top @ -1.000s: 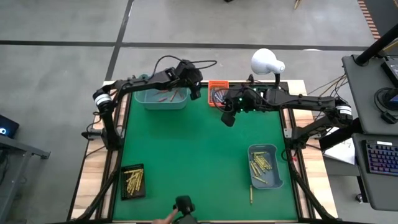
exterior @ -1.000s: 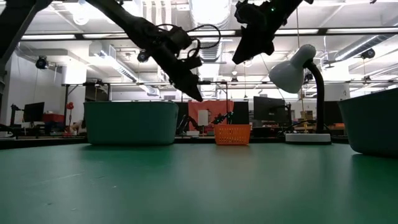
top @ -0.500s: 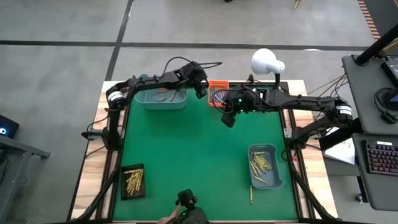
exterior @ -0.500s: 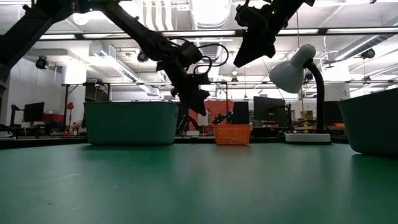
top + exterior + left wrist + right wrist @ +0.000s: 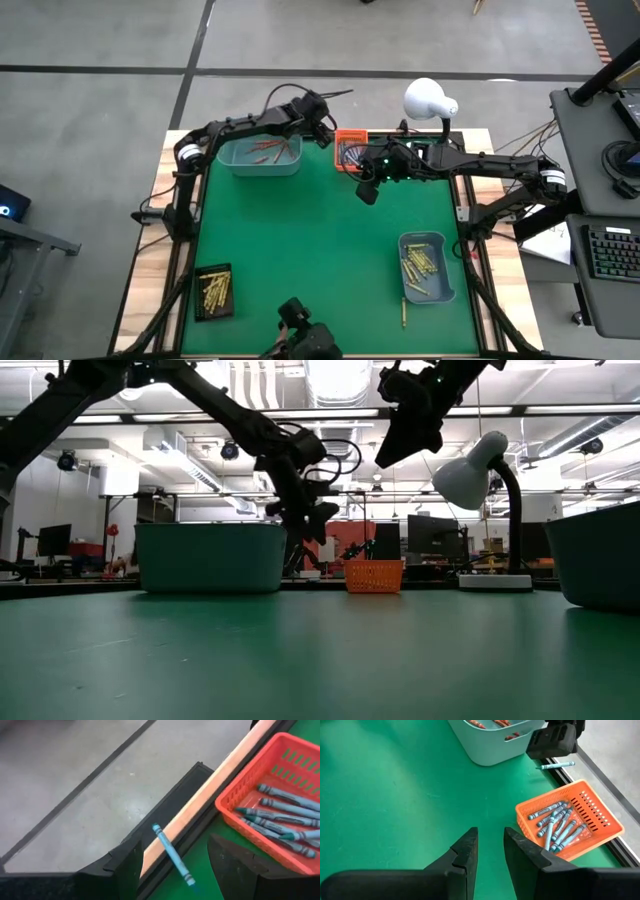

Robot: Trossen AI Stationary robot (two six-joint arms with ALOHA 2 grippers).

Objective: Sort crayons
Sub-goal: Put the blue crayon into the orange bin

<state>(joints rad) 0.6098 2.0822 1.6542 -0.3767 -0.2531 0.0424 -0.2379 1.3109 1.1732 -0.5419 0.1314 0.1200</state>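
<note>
A loose blue crayon (image 5: 172,855) lies flat at the table's far edge, between the teal bin (image 5: 262,166) and the orange basket (image 5: 337,150). My left gripper (image 5: 175,845) hovers open over it, slanting down, one finger on either side and apart from it. The right wrist view shows the same crayon (image 5: 555,766) just beside that gripper (image 5: 555,740). The basket (image 5: 222,812) holds several blue crayons, and the teal bin (image 5: 490,750) holds red ones. My right gripper (image 5: 367,192) hangs open and empty above the mat, near the basket.
A blue-grey bin (image 5: 440,290) of yellow crayons stands front right, with one loose yellow crayon (image 5: 404,312) beside it. A black tray (image 5: 213,272) of yellow crayons sits front left. A white lamp (image 5: 430,100) stands at the far edge. The mat's middle is bare.
My left gripper has reached out toward the far edge and the orange basket, sunk lower and rolled at the wrist, staying open. The right arm has kept still.
</note>
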